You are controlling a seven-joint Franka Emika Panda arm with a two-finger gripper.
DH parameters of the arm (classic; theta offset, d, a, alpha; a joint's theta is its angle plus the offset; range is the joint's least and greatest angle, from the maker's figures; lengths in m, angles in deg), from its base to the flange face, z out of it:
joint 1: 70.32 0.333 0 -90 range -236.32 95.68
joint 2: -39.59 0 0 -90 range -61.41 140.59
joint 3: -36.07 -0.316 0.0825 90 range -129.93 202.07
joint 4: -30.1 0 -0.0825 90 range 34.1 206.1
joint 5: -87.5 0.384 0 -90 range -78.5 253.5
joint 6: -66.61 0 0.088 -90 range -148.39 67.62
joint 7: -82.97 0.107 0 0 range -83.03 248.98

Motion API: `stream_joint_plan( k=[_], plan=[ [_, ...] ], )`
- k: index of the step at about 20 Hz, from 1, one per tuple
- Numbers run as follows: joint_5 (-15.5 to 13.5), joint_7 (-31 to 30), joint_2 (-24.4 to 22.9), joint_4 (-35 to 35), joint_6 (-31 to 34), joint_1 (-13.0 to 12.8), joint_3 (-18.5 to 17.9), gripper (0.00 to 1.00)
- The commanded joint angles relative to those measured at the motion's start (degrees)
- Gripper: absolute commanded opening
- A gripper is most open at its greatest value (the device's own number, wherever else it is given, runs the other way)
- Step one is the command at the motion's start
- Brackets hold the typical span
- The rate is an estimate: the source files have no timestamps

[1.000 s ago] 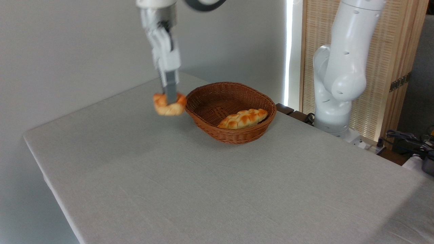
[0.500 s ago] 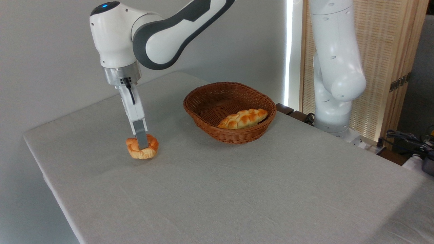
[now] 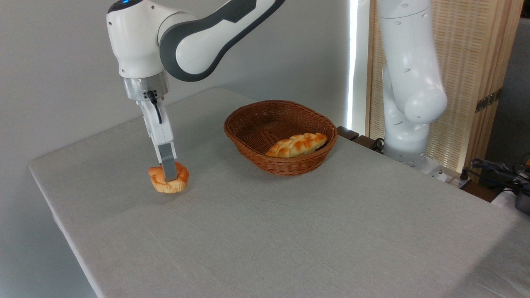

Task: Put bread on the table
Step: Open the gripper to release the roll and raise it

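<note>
The bread (image 3: 157, 182), a small round knotted bun, golden-orange with a paler base, rests low on the light-grey table (image 3: 265, 231) at the left, well away from the basket. My gripper (image 3: 169, 177) comes straight down onto it from above. One grey finger shows against the front of the bun and the other is hidden behind it, but the gripper is now partly open at the bread. I cannot tell whether the bun's base touches the cloth or hovers just above it.
A brown wicker basket (image 3: 248, 118) stands at the back centre with a longer braided loaf (image 3: 296, 144) inside. My white arm base (image 3: 408, 87) rises at the right edge. Cables (image 3: 503, 170) lie at far right, off the table.
The gripper carried the bread from beside the basket's left rim down and to the left, to the table surface. In the last half second it shifted slightly further left.
</note>
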Motion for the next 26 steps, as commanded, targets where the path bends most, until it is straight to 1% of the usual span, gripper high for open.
stream_joint_plan(
  k=[1, 8, 9, 10, 11, 12, 13, 14, 16, 17, 19, 21, 23, 26],
  plan=[
    [-0.7, -1.68, -0.28, -0.34, -0.36, -0.22, -0.44, 1.0],
    [-0.61, -2.73, -0.54, -0.42, -0.36, -0.13, -0.44, 1.0],
    [-0.61, -2.73, -0.81, -0.69, 0.16, 0.92, -0.35, 1.0],
    [-0.7, -2.73, -1.77, -2.17, 1.29, 3.45, 0.6, 1.0],
    [-0.79, -2.65, -2.47, -3.23, 3.74, 5.65, 1.92, 1.0],
    [-0.79, -2.73, -3.18, -4.98, 6.46, 9.5, 4.37, 1.0],
    [-0.79, -2.73, -4.14, -6.73, 9.45, 14.32, 7.7, 1.0],
    [-0.27, -2.73, -5.11, -8.06, 12.79, 18.55, 10.52, 1.0],
    [0.18, -2.65, -7.04, -9.12, 18.51, 25.76, 13.17, 1.0],
    [0.27, -2.65, -7.92, -9.56, 19.58, 28.32, 14.31, 1.0],
    [0.27, -2.56, -9.24, -9.65, 20.03, 32.11, 15.11, 1.0],
    [0.27, -2.56, -10.04, -9.65, 20.11, 34.66, 15.11, 1.0],
    [0.27, -2.3, -10.39, -9.65, 20.11, 36.34, 15.03, 1.0],
    [0.27, -2.38, -10.39, -9.74, 20.11, 36.61, 15.46, 1.0]
  ],
)
